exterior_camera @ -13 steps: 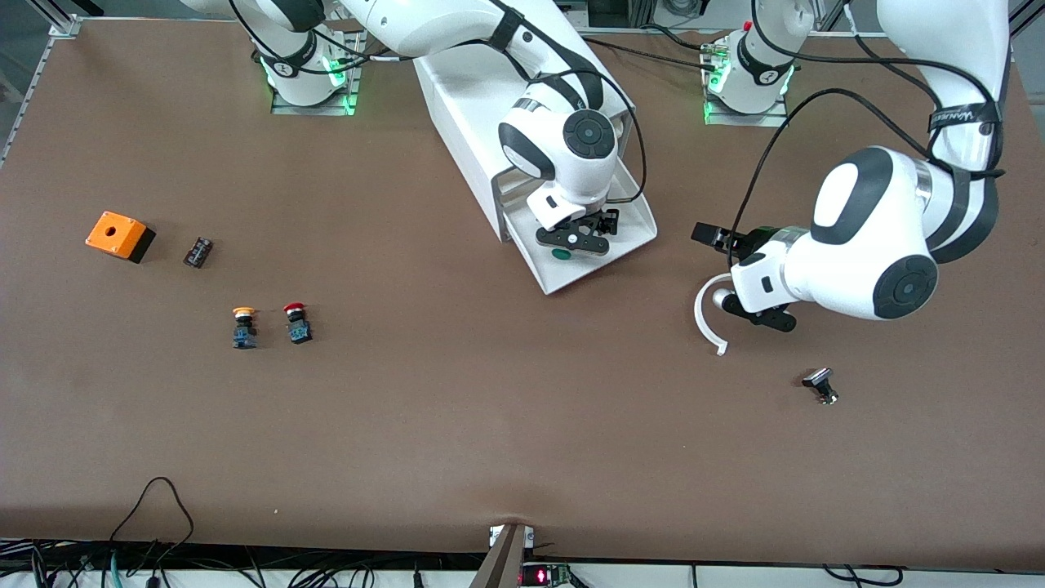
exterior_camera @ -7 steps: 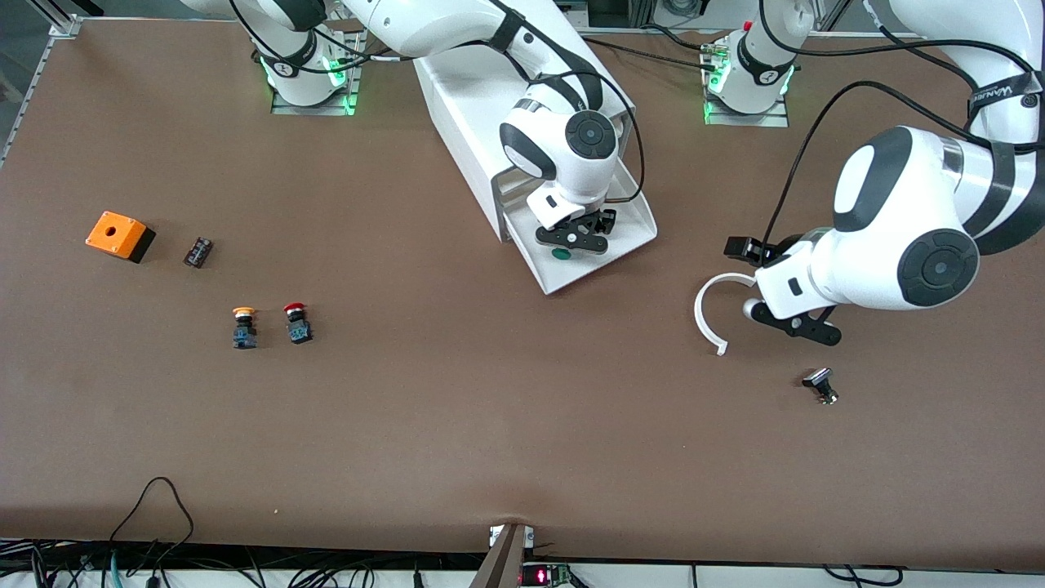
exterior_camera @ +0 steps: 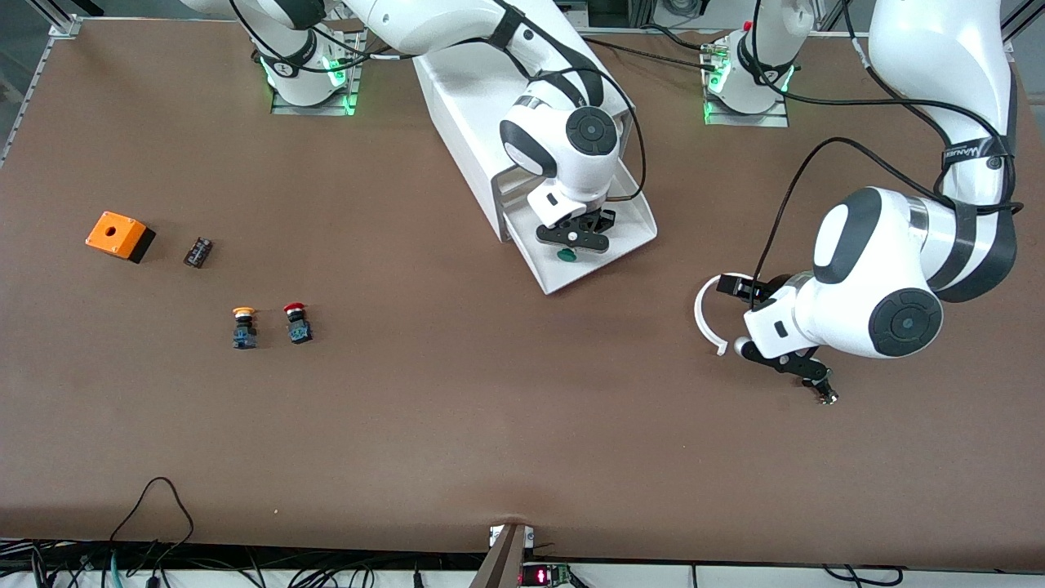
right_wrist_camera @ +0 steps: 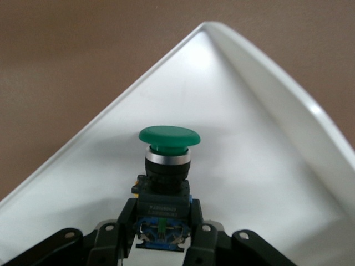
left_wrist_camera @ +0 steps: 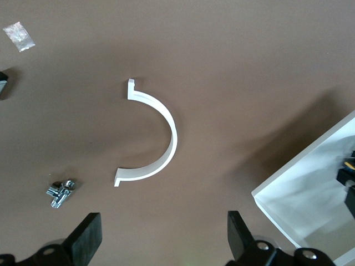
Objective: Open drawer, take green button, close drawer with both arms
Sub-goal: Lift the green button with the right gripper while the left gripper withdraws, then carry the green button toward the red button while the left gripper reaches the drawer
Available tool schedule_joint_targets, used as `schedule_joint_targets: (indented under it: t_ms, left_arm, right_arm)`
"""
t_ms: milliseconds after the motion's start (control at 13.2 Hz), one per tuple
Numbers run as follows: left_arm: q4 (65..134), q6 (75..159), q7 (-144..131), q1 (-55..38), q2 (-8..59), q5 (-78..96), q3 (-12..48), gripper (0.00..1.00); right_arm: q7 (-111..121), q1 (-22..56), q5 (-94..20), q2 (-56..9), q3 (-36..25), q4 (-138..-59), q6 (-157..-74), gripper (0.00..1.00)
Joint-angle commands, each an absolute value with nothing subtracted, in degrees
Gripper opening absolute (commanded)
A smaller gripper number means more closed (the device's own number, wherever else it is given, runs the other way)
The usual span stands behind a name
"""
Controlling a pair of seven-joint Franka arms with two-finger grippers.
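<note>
The drawer (exterior_camera: 633, 229) is pulled out of the white cabinet (exterior_camera: 465, 90); its white tray also shows in the right wrist view (right_wrist_camera: 249, 166) and at an edge of the left wrist view (left_wrist_camera: 316, 205). The green-capped button (exterior_camera: 565, 255) is in the tray. My right gripper (exterior_camera: 573, 238) is over it, shut on the button's black-and-blue body (right_wrist_camera: 163, 194) just below the cap (right_wrist_camera: 168, 136). My left gripper (exterior_camera: 790, 365) is open and empty (left_wrist_camera: 161, 246), high over bare table toward the left arm's end, beside a white curved strip (left_wrist_camera: 161, 138).
The white curved strip (exterior_camera: 704, 314) and a small black-and-metal part (exterior_camera: 826, 395) lie by the left gripper. An orange box (exterior_camera: 120, 235), a small black part (exterior_camera: 197, 251), an orange-capped pushbutton (exterior_camera: 243, 325) and a red-capped pushbutton (exterior_camera: 297, 322) lie toward the right arm's end.
My left arm swung out and back, and its gripper has moved toward the front camera, from beside the curved strip to high over the table, between the strip and the small metal part. The right gripper has hardly moved.
</note>
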State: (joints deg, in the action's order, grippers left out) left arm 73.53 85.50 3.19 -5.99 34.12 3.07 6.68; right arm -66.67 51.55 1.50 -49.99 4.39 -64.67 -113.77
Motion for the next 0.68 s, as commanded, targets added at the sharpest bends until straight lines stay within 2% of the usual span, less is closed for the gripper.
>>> schedule_joint_targets:
  t_ms: [0, 302, 453, 604]
  left_arm:
    - [71.63, 84.90, -1.91, -6.59, 34.28, 1.58, 6.59, 1.00]
    - [71.81, 86.30, -9.30, -6.68, 34.01, 1.67, 7.29, 1.00]
    - [75.65, 94.53, -15.88, -6.94, 33.93, 2.45, 7.47, 1.00]
    - [78.82, 97.89, -20.79, -9.12, 34.01, 2.46, 7.73, 1.00]
  right_arm:
    - [-67.59, 50.98, 2.20, -47.73, 2.12, -59.61, -107.25, 0.00]
    - [-54.72, 44.23, 1.67, -44.21, 0.44, -59.41, -106.35, 0.00]
    - [-43.04, 39.84, 1.32, -41.67, 0.53, -61.34, -102.33, 0.00]
    - [-34.49, 35.97, 1.32, -39.91, 0.44, -63.27, -99.41, 0.00]
